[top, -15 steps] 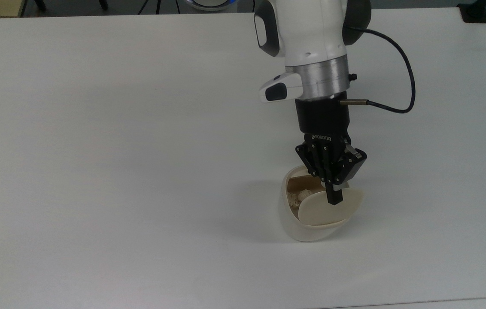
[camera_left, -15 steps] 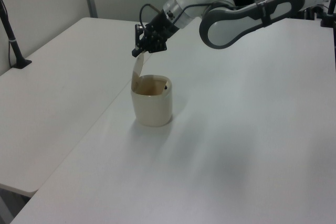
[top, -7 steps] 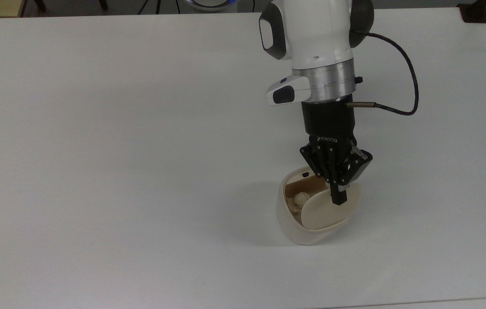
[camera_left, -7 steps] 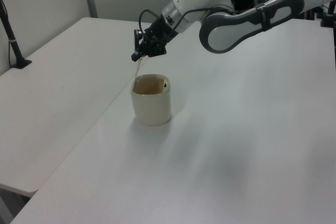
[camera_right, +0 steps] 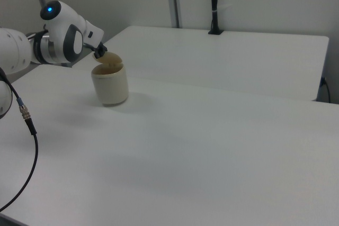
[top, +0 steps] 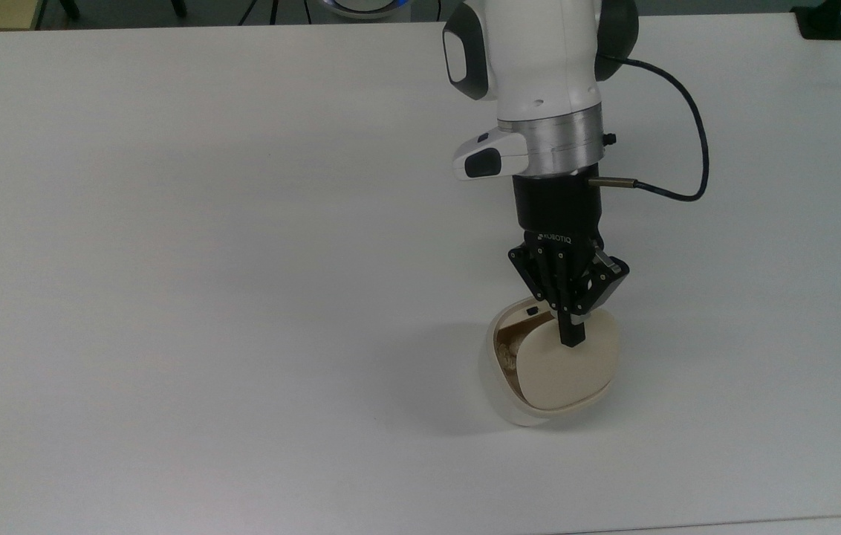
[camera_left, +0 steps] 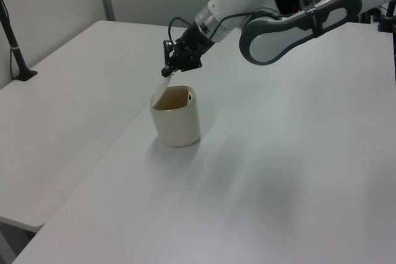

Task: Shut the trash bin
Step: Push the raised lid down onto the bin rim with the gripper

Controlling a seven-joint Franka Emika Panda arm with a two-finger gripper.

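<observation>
Top view: the black two-finger claw [top: 570,336], fingers together, presses its tip on the beige rounded-square lid [top: 563,365] of the cream-white plastic trash bin [top: 498,390] directly beneath it on the white worktop [top: 205,223]. Left view: the lid stands tilted below the claw [camera_left: 166,72]; push down steadily toward the rim. Right view: a gap remains under the claw [camera_right: 100,51]; avoid tipping the bin.

Small cream-white trash bin [top: 498,383], tapered and rounded, upright on the white worktop [top: 205,223] toward the top view's near right, beige rounded-square lid [top: 565,360] tilted partly open, brown interior showing along the top view's left rim.
</observation>
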